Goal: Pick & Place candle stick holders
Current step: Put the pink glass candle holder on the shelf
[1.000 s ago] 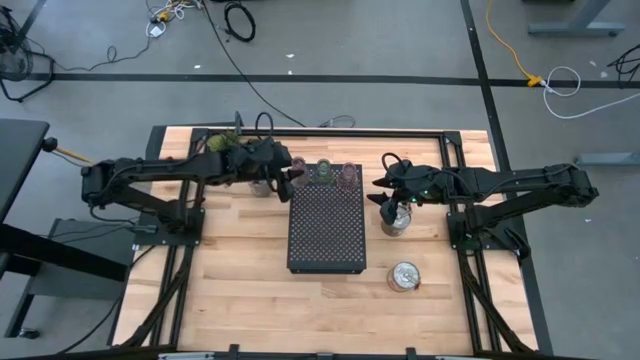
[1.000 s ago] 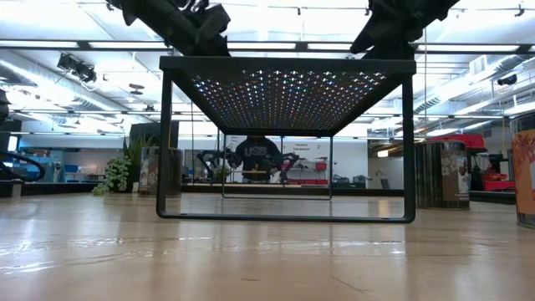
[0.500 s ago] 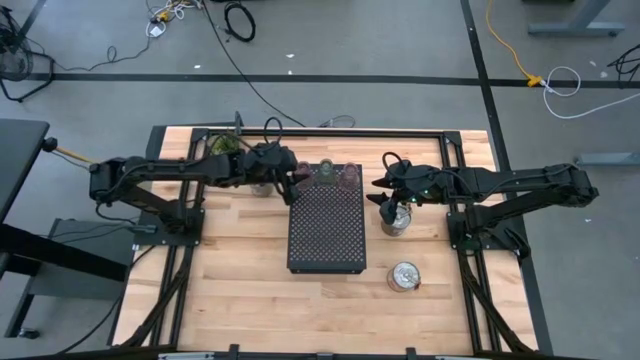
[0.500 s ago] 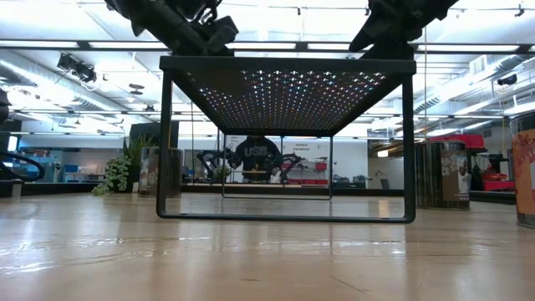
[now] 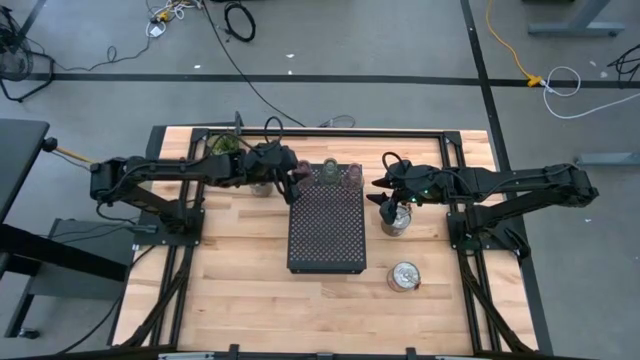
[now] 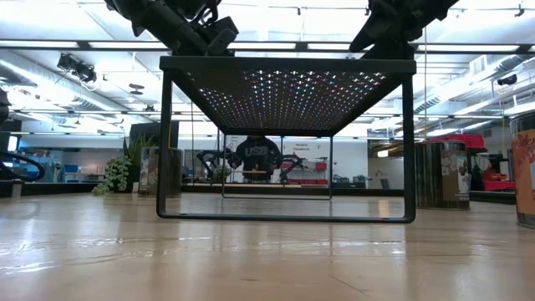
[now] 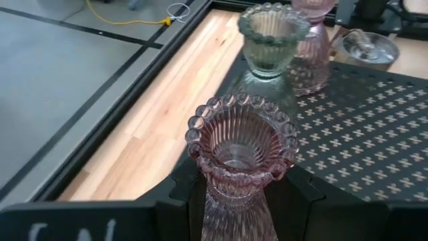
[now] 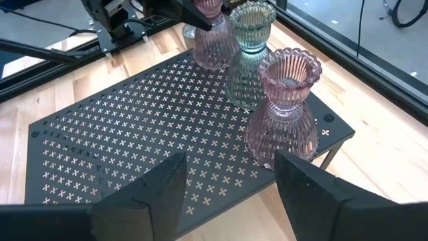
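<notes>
Three holders stand in a row at the far edge of the black perforated tray (image 5: 325,235): a pinkish one (image 5: 299,171) at the far left corner, a pale green one (image 5: 325,172), and a second pinkish one (image 5: 349,174). My left gripper (image 5: 291,181) is shut on the left pinkish holder (image 7: 237,157). My right gripper (image 8: 227,194) is open and empty, right of the tray, over a silvery glass holder (image 5: 397,220). A second silvery holder (image 5: 404,277) stands on the table nearer the front. A third clear holder (image 5: 260,186) is half hidden under my left arm. My left gripper pinches the pinkish holder's ribbed neck (image 7: 234,201) below its beaded rim, one dark finger (image 7: 190,197) on each side. The fingers slant down from the table's left. The holder stands upright at the tray's far left corner (image 8: 212,47). Whether its base touches the tray cannot be told.
A small green potted plant (image 5: 225,146) stands at the far left behind my left arm. The tray stands raised on thin legs (image 6: 163,142). Bare wood lies on the near half of the table (image 5: 240,300). A black frame (image 5: 470,160) borders the table.
My left gripper has lowered the pinkish holder a little at the tray's far left corner beside the green one. The holder has stayed upright. My right arm has kept still.
</notes>
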